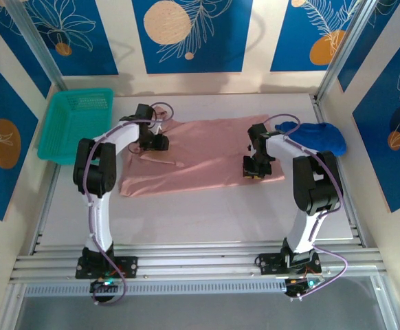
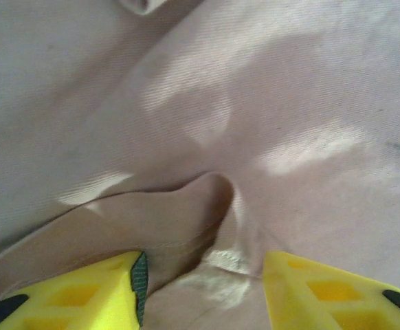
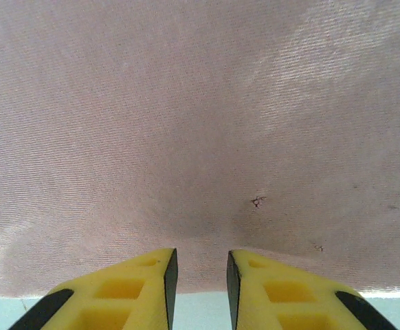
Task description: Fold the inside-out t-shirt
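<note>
We judge the inside-out t-shirt (image 1: 207,161) limp and light, best pinched at its edges; left gripper (image 2: 203,265) gapes astride a fold (image 2: 200,196), right gripper (image 3: 201,261) is part open over flat cloth.

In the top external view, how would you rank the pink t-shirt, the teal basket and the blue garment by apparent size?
1. pink t-shirt, spread out, clearly largest
2. teal basket
3. blue garment, bunched up, smallest
</note>
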### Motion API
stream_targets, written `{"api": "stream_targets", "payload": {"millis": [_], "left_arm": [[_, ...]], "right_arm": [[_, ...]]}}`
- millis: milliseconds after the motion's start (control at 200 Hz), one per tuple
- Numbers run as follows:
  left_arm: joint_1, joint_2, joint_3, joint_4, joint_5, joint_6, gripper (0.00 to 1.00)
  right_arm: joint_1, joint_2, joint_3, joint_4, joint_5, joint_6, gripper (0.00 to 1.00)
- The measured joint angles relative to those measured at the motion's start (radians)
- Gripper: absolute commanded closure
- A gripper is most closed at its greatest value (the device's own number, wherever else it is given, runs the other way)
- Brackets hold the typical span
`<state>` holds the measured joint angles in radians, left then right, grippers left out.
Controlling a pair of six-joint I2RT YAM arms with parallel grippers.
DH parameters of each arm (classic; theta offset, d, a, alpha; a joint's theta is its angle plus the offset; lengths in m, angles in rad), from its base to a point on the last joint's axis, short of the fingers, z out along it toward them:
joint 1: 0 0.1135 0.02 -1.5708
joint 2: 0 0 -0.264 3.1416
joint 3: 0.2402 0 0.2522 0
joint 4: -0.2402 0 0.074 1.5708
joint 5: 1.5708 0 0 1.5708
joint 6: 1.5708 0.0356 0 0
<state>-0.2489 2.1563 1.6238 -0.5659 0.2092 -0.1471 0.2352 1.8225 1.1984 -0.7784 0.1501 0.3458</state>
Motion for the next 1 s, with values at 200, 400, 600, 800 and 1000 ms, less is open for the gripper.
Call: {"api": "stream_targets", "payload": {"millis": [200,400,600,800,1000], "left_arm": [[-0.011,0.022,0.027,-0.003,0.016,0.01,0.75],[-0.014,0.049,0.076,-0.026,0.027,0.016,0.9],[-0.04,0.071,0.169,-0.07,0.026,0.016,0.93],[-0.082,0.159,0.356,-0.135,0.008,0.03,0.83],[-0.097,0.272,0.51,-0.198,-0.009,0.045,0.55]], "right_arm": [[0.0,0.0,0.0,0.0,0.0,0.0,0.72],[0.0,0.0,0.0,0.001,0.0,-0.003,0.72],[0.0,0.001,0.0,0.004,0.0,-0.003,0.72],[0.0,0.001,0.0,0.004,0.0,-0.004,0.72],[0.0,0.001,0.0,0.003,0.0,-0.004,0.72]]}}
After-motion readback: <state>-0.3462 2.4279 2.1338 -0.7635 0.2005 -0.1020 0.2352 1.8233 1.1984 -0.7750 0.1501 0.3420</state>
